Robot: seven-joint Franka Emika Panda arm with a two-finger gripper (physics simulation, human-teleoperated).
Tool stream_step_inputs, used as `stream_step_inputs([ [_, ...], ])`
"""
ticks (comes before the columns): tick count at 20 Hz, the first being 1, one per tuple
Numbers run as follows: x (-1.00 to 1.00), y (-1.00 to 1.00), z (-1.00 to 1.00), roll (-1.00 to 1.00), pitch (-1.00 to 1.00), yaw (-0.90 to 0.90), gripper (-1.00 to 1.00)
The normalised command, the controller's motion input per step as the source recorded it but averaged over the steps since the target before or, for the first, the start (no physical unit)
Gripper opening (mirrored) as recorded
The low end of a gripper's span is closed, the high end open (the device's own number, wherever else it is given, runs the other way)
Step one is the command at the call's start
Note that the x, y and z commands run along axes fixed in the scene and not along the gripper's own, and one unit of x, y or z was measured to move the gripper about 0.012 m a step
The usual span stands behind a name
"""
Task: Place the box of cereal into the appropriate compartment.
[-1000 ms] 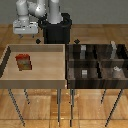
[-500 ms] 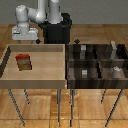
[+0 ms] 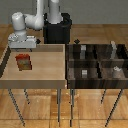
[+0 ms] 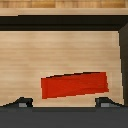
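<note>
Gripper (image 4: 64,103) hangs with fingers spread wide, empty, above one box of cereal (image 3: 23,62) on the tray (image 3: 45,75).

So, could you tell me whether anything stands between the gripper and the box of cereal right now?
Nothing visible does. The gripper hangs above the box of cereal in the light wooden tray, and the wrist view shows only bare wood around the box.
</note>
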Motion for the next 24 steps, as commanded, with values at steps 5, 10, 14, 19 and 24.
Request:
stream_step_inputs([
  [5,0.4,0.0,0.0,0.0,0.0,0.0,1.0],
  [10,0.2,0.0,0.0,0.0,0.0,0.0,1.0],
  [14,0.0,0.0,0.0,0.0,0.0,0.0,1.0],
  [19,0.0,0.0,0.0,0.0,0.0,0.0,1.0],
  [24,0.0,0.0,0.0,0.0,0.0,0.23,1.0],
])
